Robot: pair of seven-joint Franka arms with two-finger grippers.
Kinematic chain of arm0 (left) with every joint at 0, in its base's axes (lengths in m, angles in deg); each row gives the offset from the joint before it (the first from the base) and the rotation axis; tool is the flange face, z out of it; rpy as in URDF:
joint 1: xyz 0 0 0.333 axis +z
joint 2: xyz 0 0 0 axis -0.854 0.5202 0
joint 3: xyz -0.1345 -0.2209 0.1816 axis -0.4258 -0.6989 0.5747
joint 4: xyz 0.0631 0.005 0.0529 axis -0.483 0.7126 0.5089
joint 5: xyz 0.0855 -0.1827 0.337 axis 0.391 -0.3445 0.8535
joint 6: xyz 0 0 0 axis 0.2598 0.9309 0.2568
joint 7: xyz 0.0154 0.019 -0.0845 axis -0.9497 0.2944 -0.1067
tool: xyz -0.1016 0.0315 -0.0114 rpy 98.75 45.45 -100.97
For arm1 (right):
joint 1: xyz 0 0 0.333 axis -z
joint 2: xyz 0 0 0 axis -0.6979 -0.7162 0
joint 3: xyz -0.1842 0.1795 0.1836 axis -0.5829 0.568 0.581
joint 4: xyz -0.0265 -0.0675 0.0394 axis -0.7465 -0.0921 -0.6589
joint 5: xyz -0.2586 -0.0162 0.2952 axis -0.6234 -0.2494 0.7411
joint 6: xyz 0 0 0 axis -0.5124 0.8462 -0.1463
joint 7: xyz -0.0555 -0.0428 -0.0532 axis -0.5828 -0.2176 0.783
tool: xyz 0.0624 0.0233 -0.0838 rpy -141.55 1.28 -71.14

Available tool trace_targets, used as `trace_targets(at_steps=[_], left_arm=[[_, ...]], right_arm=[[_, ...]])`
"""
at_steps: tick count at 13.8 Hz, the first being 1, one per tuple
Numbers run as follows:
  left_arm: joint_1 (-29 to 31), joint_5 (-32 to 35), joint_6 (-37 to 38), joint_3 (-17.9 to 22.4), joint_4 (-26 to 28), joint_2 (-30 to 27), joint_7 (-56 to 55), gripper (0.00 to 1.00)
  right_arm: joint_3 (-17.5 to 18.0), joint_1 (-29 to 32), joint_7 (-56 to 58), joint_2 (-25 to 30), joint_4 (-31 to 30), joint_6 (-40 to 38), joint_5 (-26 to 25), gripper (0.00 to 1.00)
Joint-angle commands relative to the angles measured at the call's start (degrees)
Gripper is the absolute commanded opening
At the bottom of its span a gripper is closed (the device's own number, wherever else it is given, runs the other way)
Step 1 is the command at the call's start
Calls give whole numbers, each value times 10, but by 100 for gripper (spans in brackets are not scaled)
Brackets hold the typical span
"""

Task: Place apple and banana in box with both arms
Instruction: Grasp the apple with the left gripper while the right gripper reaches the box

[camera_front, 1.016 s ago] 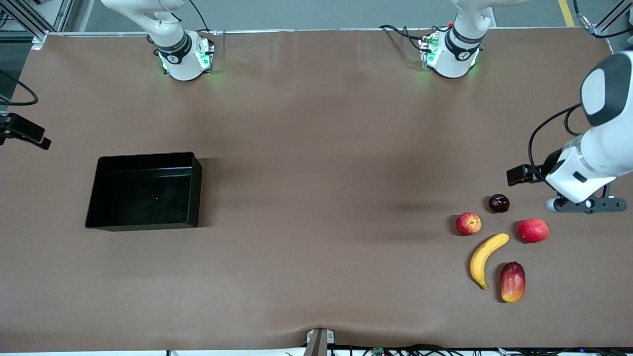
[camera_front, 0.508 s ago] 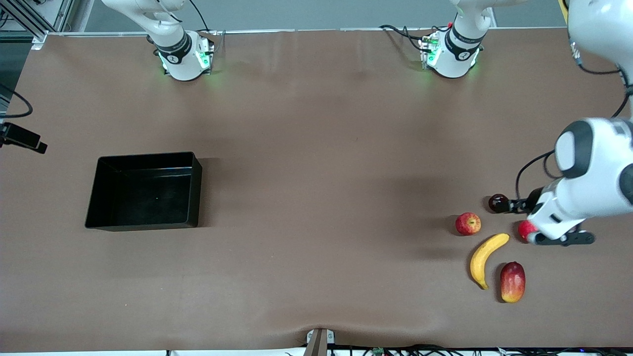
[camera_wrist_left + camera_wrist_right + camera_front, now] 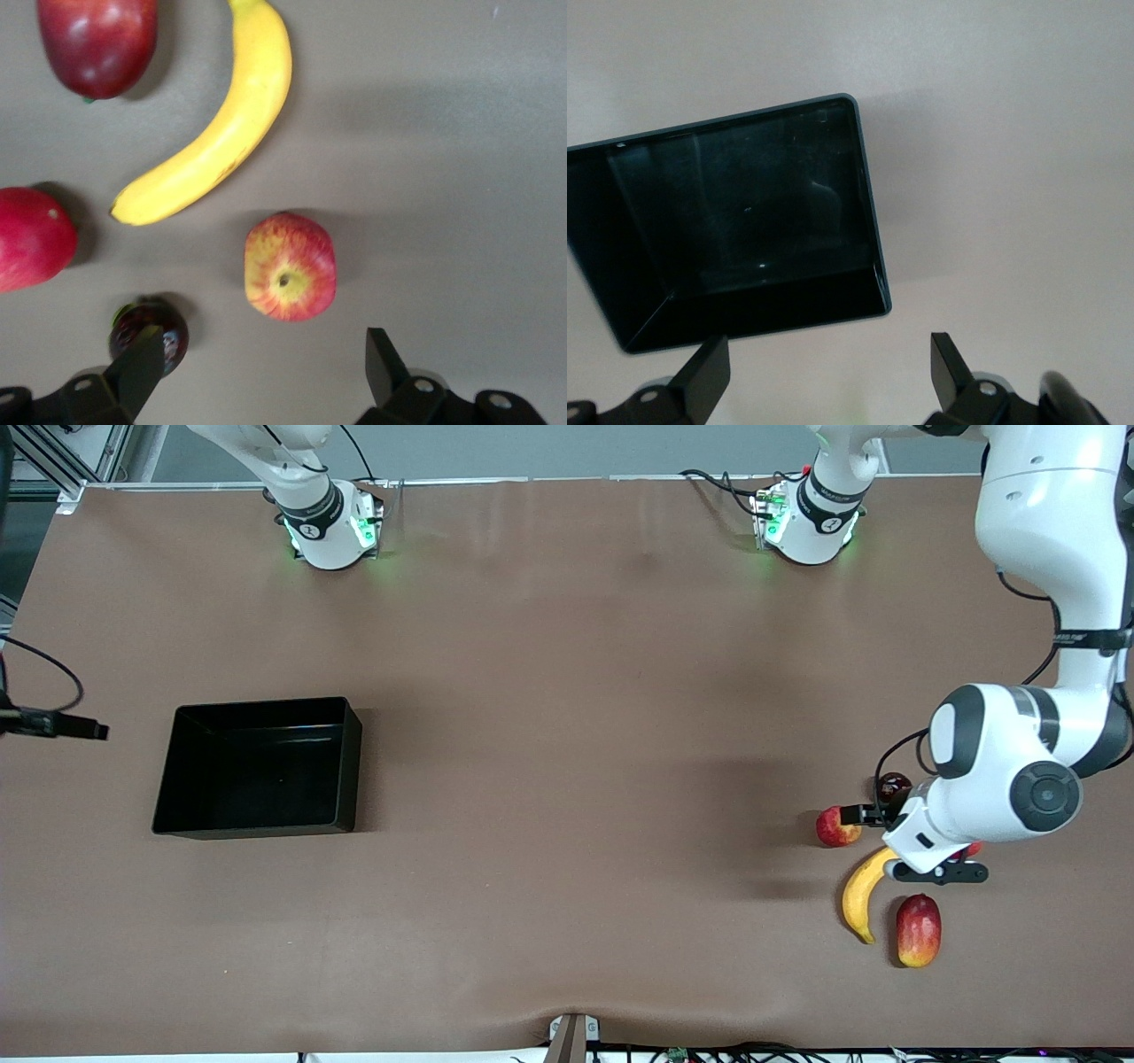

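Note:
The apple (image 3: 833, 826) lies on the table at the left arm's end, and it also shows in the left wrist view (image 3: 290, 266). The banana (image 3: 862, 895) lies beside it, nearer the front camera, and shows in the left wrist view too (image 3: 217, 133). My left gripper (image 3: 937, 872) hangs open and empty over the fruit group; in its wrist view (image 3: 261, 356) the apple lies just ahead of the fingers. The black box (image 3: 354, 762) stands empty toward the right arm's end. My right gripper (image 3: 828, 359) is open and empty over the table beside the box (image 3: 744, 310).
A dark maroon fruit (image 3: 893, 786) lies beside the apple, and one left fingertip (image 3: 142, 359) is over it in the wrist view. A plain red fruit (image 3: 31, 239) is mostly hidden under the left hand. A mango (image 3: 918, 930) lies beside the banana.
My left arm has swung in from the table's end to over the fruits and now covers the plain red fruit. My right hand has shifted slightly at the view's edge.

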Motion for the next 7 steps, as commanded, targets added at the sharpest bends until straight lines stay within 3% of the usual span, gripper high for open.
trace_targets(at_steps=[1,3,6,7], left_arm=[[1,0,-20,0,-3,27,-6,100],[1,1,-34,0,10,35,-6,100],[5,1,-52,0,10,58,-6,100],[6,1,-59,0,9,66,-5,100]], right_arm=[[8,19,14,17,-130,147,5,100],[8,26,43,11,-199,279,5,100],[8,32,63,-42,-217,357,5,100],[9,41,88,-63,-218,383,7,89]])
